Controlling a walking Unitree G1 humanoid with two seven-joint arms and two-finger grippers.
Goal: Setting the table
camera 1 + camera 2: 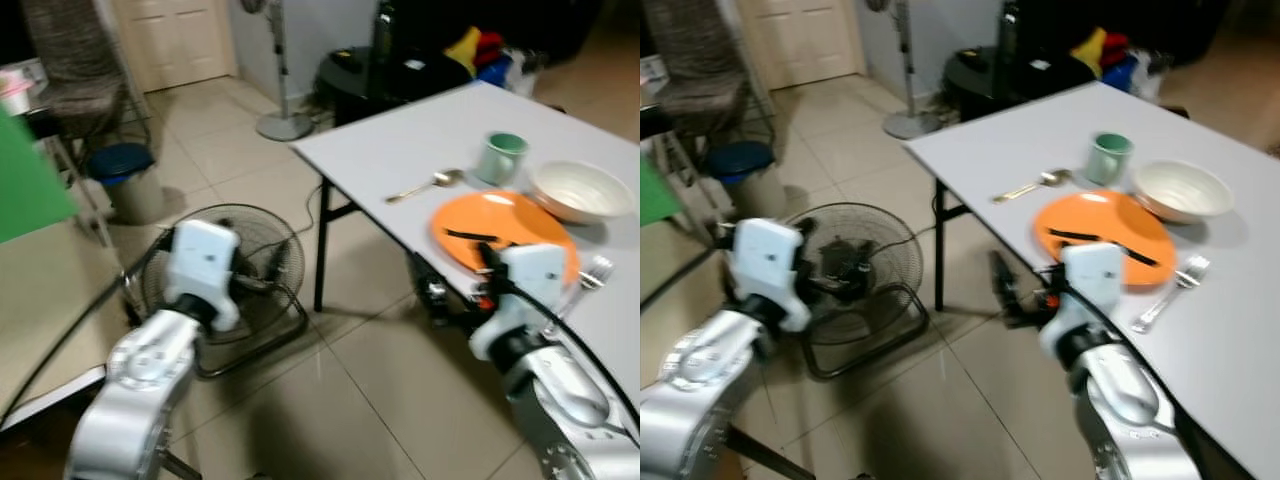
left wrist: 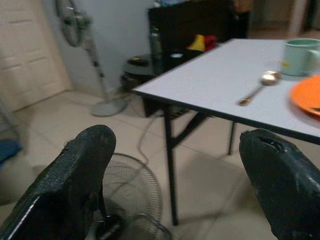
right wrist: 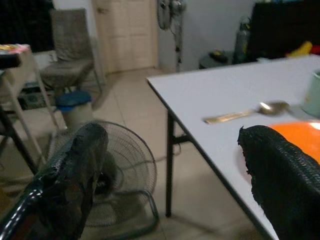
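table partly set, both grippers empty and off the table

the white table (image 1: 400,150) carries an orange plate (image 1: 495,225) near its front edge, with a thin dark utensil (image 1: 470,236) lying across the plate. a white bowl (image 1: 580,190) sits just beside the plate on the far right side. a green cup (image 1: 500,157) stands behind the plate, and a gold spoon (image 1: 425,186) lies to the cup's left, apart from the plate. a silver fork (image 1: 590,275) lies right of the plate, close to the edge.

right gripper (image 3: 175,175): fingers spread wide, nothing between them, held in front of the table edge, below the plate. left gripper (image 2: 175,180): fingers also spread wide, empty, held over the floor left of the table, above a floor fan (image 1: 245,265).

further out: a blue-lidded bucket (image 1: 125,175) on the tiled floor, a standing fan (image 1: 280,80) by the wall, a chair (image 1: 75,60) at far left, a cream door (image 1: 180,40) behind.
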